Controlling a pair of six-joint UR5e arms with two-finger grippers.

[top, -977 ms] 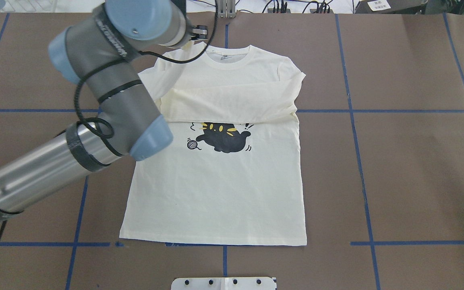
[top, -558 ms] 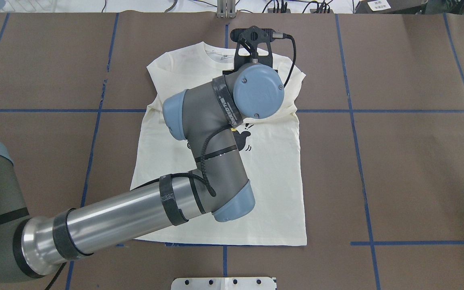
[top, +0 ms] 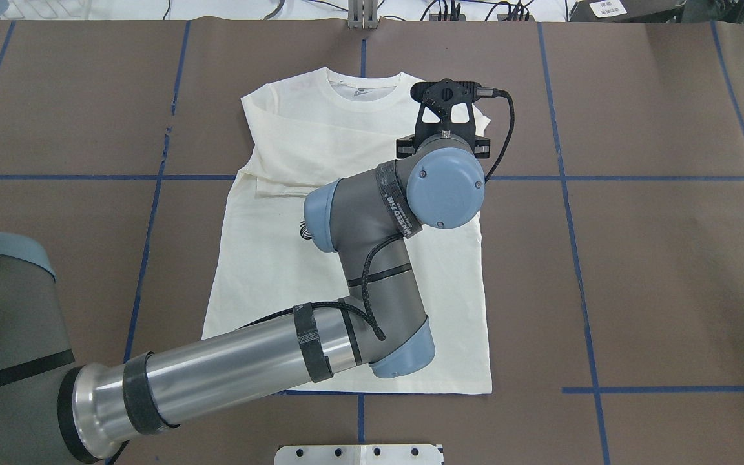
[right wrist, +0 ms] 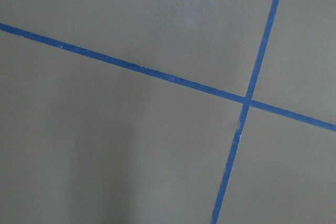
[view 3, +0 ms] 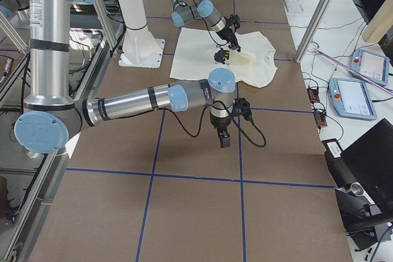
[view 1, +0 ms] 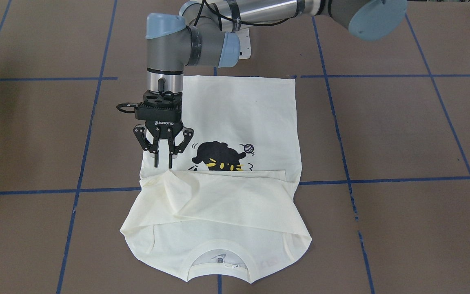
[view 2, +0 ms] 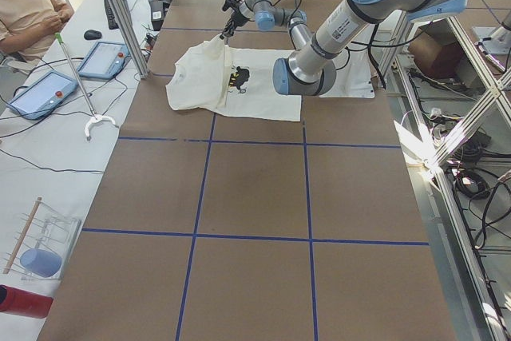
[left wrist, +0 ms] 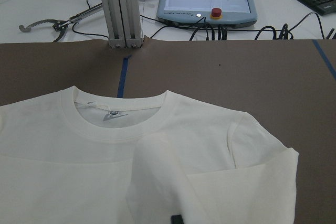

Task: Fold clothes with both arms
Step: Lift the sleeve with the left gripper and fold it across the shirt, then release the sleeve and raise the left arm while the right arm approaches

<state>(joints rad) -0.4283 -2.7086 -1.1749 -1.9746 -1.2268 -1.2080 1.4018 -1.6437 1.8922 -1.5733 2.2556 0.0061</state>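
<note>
While the cream T-shirt (view 1: 239, 114) lies print-up on the taped table (view 1: 382, 122), the left gripper (view 1: 163, 165) hangs at the bunched tip of a sleeve (view 1: 218, 198) drawn across the chest, jaws nearly together; whether they pinch it cannot be told, and the right gripper (view 3: 224, 141) is open and empty, well apart from the shirt. Light and limp, the cloth likely wants pinching at cuffs or hem corners.
</note>
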